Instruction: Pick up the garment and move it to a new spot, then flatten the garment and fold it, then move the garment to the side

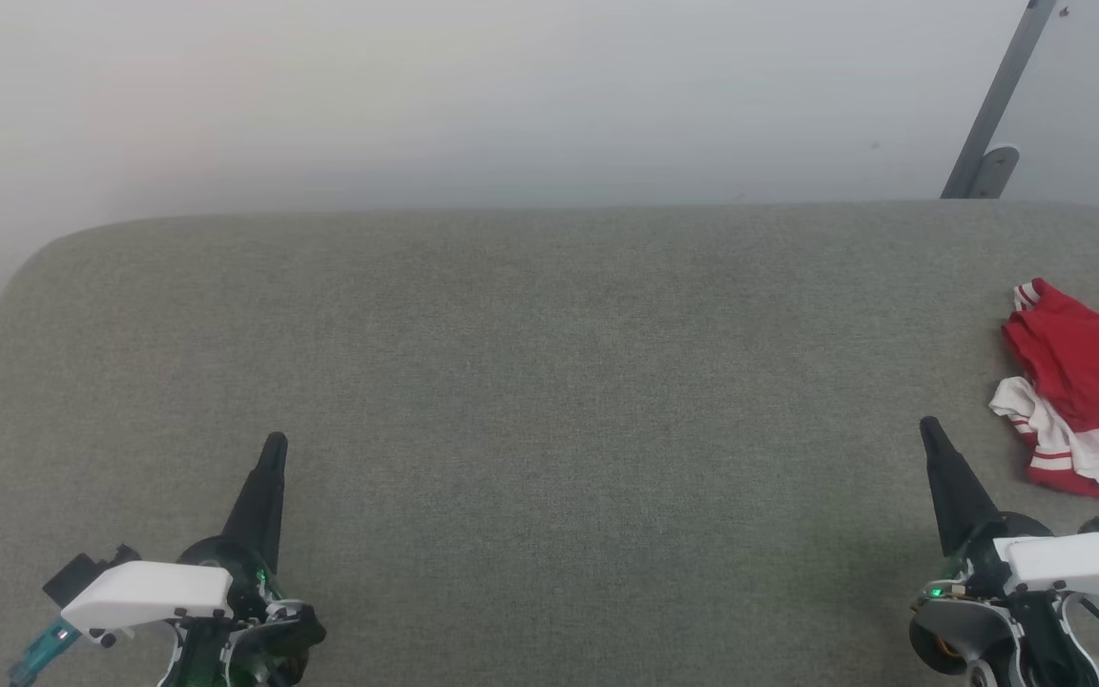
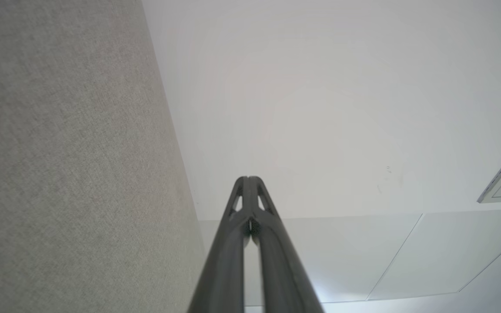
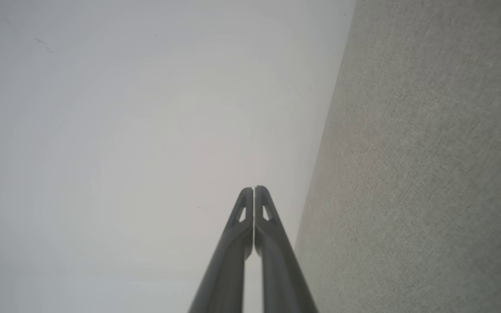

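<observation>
The garment [image 1: 1084,372] lies bunched at the 3 o'clock edge of the bench [image 1: 530,363], partly cut off by the head view, at about 2 o'clock from the right pincer [image 1: 928,425]. That one and the left pincer [image 1: 275,441] are both closed tip to tip and hold nothing. The cloth looks light and limp, and will likely sag and unfold when lifted. A pinch on the raised red fold, or on the white cuff panel [image 1: 1036,405] nearest the pincer, seems the surest hold.
</observation>
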Tool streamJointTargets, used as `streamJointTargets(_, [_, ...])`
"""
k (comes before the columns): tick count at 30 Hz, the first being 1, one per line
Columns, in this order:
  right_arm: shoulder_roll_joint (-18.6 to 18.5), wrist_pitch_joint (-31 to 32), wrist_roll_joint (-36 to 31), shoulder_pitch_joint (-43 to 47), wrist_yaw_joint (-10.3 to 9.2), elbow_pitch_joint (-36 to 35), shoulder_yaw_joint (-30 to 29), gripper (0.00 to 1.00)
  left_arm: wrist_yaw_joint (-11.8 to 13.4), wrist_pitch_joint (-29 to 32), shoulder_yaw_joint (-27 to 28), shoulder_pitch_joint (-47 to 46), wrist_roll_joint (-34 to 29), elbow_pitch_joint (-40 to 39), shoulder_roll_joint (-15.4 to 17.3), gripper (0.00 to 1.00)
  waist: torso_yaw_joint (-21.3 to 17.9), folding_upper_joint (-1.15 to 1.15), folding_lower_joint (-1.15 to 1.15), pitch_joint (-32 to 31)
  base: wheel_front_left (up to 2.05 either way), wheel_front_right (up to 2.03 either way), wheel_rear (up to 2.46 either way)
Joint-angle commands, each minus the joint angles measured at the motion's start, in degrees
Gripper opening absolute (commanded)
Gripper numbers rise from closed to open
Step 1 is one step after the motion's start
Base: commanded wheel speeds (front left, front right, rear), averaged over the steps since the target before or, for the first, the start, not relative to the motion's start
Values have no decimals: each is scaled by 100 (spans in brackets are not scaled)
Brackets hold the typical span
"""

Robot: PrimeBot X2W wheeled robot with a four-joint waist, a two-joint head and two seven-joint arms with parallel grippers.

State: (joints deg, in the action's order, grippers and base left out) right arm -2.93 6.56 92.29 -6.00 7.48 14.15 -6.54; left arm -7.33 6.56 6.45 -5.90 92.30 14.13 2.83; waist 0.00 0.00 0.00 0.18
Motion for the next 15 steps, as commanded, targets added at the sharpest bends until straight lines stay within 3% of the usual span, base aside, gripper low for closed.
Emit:
streamJointTargets(1, [17,8,22,-42,2,-25,-2,0,-28,17,17,-70,20,-15,-5,0,0,0,0,0,0,0,0])
streamJointTargets(15, [17,7,22,-42,2,-25,-1,0,-28,16,17,-70,20,-16,-5,0,0,0,0,0,0,0,0])
